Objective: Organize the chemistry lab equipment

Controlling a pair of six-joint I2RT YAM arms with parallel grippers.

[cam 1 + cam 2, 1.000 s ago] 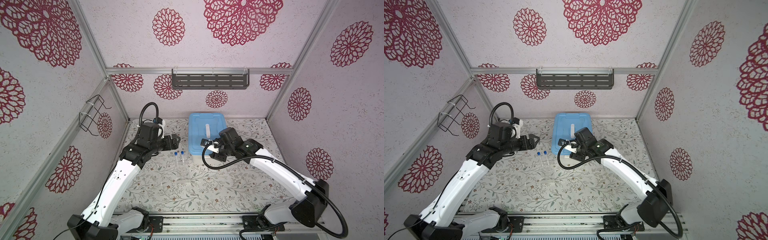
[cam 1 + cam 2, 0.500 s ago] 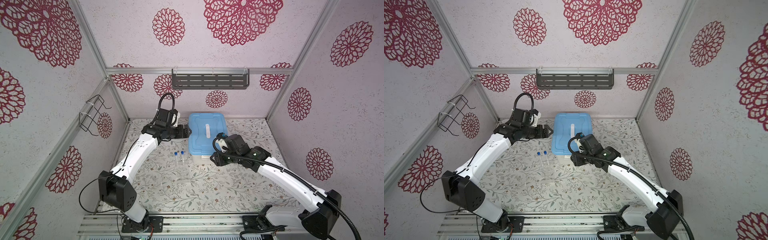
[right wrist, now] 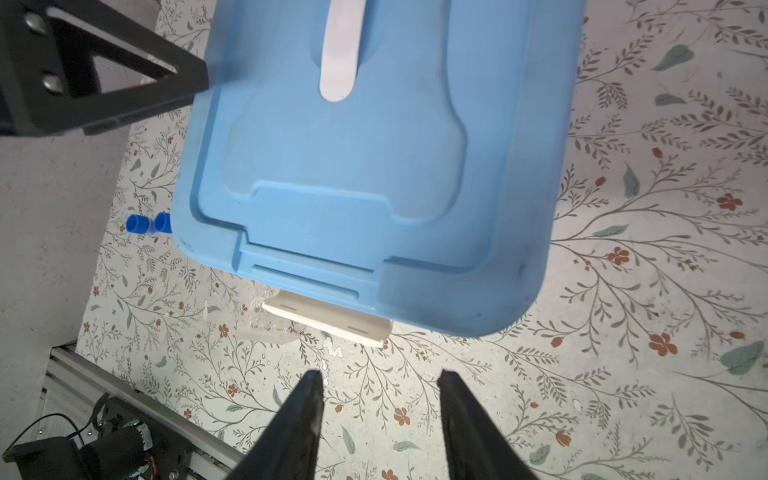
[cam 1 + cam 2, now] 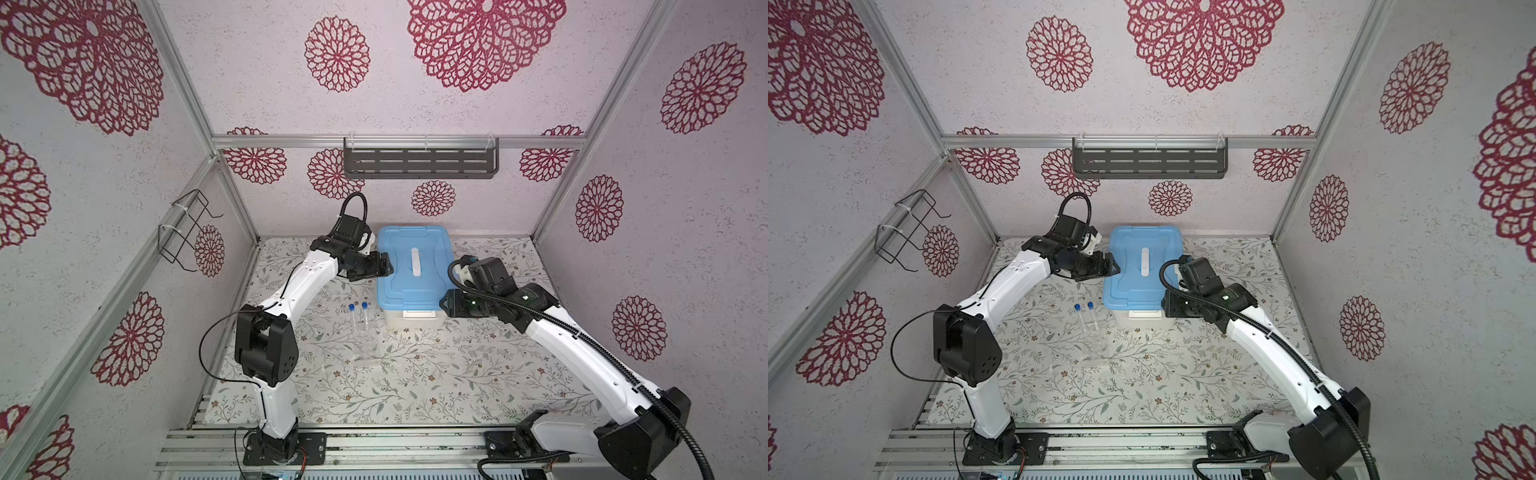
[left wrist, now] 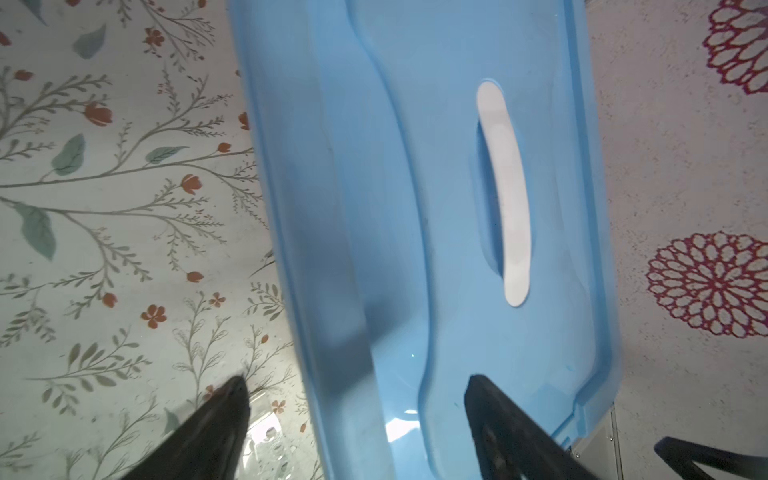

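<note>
A white tub (image 4: 411,322) stood at the back middle of the floral table (image 4: 457,374). Its blue lid (image 4: 399,286) was shut, so nothing inside could be seen. A white handle (image 4: 415,261) ran along the middle of the lid, and a white latch (image 3: 328,320) poked out under its near edge.

Two slim clear tubes (image 4: 365,318) with blue caps stood upright just beside the tub's near left corner. They sat in a clear tube stand (image 4: 365,351) that was almost invisible against the floral print. In the right wrist view the lid's corner partly hid one cap.

The left gripper (image 5: 356,379) hung at the lid's left long edge with its jaws wide apart. One finger was over the table and the other over the lid. Whether either finger touched the lid could not be told. Both fingers were cut off by the edge of the left wrist view.

The right gripper (image 3: 380,374) hung high beside the tub's near right corner. Its jaws were apart, with only bare table between them.

A second earlier, the left gripper had been close to the tubes. It had since swung back to the tub's left side. The right gripper had been over the tub's front and had drawn off to the right. The tubes, stand and tub had not moved.
</note>
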